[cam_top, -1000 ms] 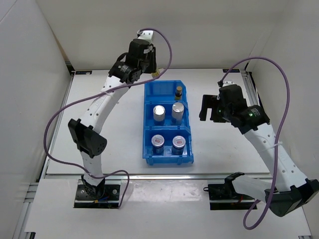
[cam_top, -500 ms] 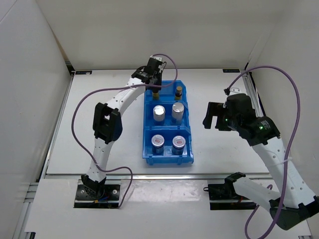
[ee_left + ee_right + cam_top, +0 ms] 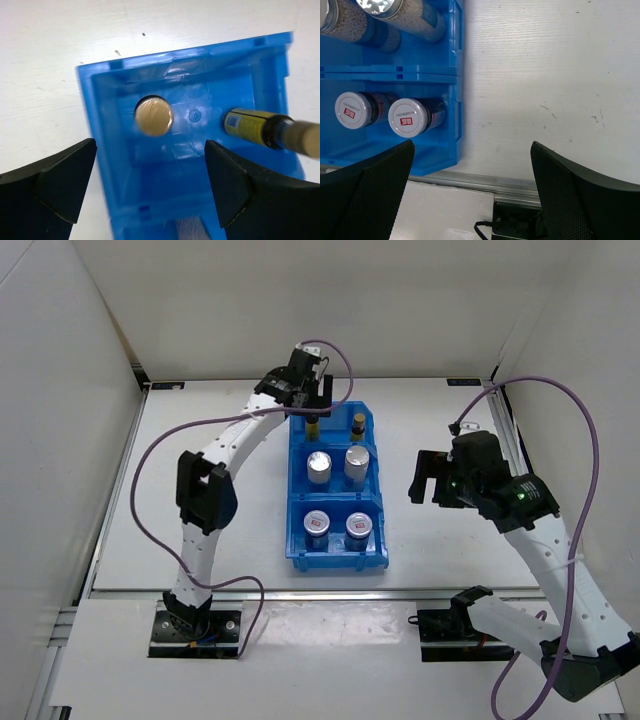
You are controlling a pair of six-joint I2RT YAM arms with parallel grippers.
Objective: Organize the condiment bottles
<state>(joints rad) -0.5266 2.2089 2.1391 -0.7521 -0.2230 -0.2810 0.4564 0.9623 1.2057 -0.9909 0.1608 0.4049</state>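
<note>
Left wrist view: the left gripper (image 3: 150, 160), jaws wide and empty, hangs over the blue bin's (image 3: 100, 150) far compartment, which holds both amber bottles (image 3: 154, 116). The shakers (image 3: 319, 467) fill the middle, the jars (image 3: 318, 523) the near one. The right gripper (image 3: 472, 150), also wide, hangs right of it.

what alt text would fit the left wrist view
Looking down into an end compartment of a blue bin: one amber bottle seen cap-on, a second bottle beside it showing its yellow label. The open left gripper hangs above.

Blue bin (image 3: 335, 562), amber bottles (image 3: 250, 127) w/ yellow labels, jars (image 3: 408, 118) w/ red-marked silver lids, white table (image 3: 250, 520).
</note>
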